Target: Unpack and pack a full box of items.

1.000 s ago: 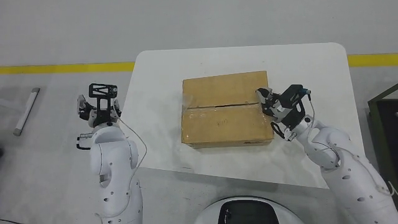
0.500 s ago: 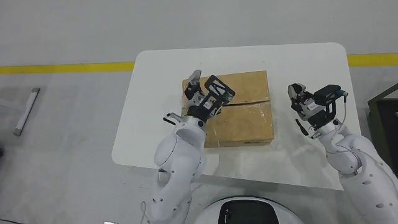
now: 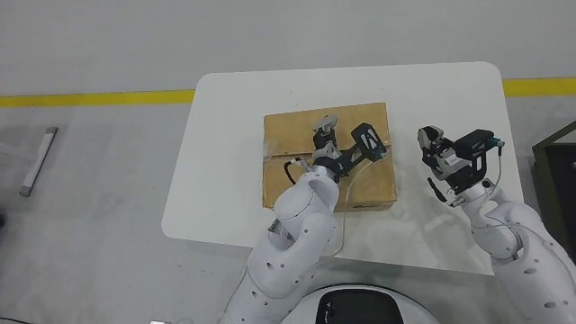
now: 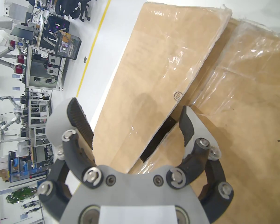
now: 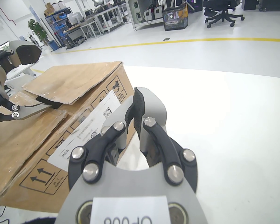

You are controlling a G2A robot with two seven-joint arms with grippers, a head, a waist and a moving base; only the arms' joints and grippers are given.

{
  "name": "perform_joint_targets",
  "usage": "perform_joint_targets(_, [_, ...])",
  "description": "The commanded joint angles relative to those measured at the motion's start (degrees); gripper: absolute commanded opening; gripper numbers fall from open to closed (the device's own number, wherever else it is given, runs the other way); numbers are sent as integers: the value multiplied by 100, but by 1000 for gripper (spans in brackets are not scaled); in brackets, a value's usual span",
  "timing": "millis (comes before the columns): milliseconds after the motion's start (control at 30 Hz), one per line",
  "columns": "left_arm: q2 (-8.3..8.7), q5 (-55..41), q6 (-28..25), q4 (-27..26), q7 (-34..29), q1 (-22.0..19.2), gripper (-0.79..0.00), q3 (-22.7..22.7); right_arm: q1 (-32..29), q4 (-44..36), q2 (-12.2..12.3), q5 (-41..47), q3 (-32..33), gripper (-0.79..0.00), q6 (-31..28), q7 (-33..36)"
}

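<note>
You're barely started here: the box [image 3: 297, 130] sits mid-frame on the white table [image 3: 225, 108], nothing unpacked yet. Your left gripper [image 4: 130, 115] is spread wide at the seam, one finger under the far flap [image 4: 154, 59] (it's lifted a crack). The right gripper [image 5: 130, 110] hangs right of the box, pinched together on nothing. Grey floor, a yellow line [image 3: 90, 99] across the upper frame.
</note>
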Motion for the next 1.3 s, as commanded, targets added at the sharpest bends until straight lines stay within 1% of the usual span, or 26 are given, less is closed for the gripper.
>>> perform_joint_targets(0, [-8,33,67,81,10,-29,0,-14,2,-21,-2,-10,-17,-785,8,5])
perform_joint_targets(100, [-13,247,224,147,51,-88,-9,-15,10,-32,-4,-25,-41,-785,10,1])
perform_joint_targets(133, [-13,310,293,160,92,-98,-323,-18,14,-38,-6,-28,-53,-785,10,5])
perform_joint_targets(167, [-15,348,340,170,159,-101,-517,-13,18,-41,-7,-30,-62,-785,16,8])
perform_joint_targets(200, [-15,361,385,170,247,-98,-668,-16,22,-49,-9,-26,-77,-785,14,7])
perform_joint_targets(233, [-15,363,438,168,314,-84,-785,-29,24,-54,-10,-30,-93,-785,13,10])
perform_joint_targets(533, [48,629,369,29,1055,101,-785,-108,58,-24,-23,-57,-185,-785,30,-5])
perform_joint_targets(733, [78,566,22,-233,1273,264,-785,-116,57,2,-21,-21,-166,-785,12,-10])
perform_joint_targets(933, [117,537,-374,-731,1348,491,-785,-100,27,5,-12,93,-75,-785,-24,9])
perform_joint_targets(967, [121,561,-394,-778,1340,512,-34,-100,24,2,-10,114,-58,-785,-28,11])
perform_joint_targets(1000, [122,572,-399,-822,1343,507,0,-98,20,-3,-9,132,-43,-785,-33,10])
perform_joint_targets(1100, [101,597,-240,-794,1408,332,0,-100,15,-40,-4,183,9,-785,-39,12])
perform_joint_targets(1200, [38,602,85,-595,1466,-75,0,-61,17,-108,4,216,72,-785,-42,17])
perform_joint_targets(1267, [-18,682,312,-358,1490,-449,0,7,12,-160,9,239,116,-785,-52,14])
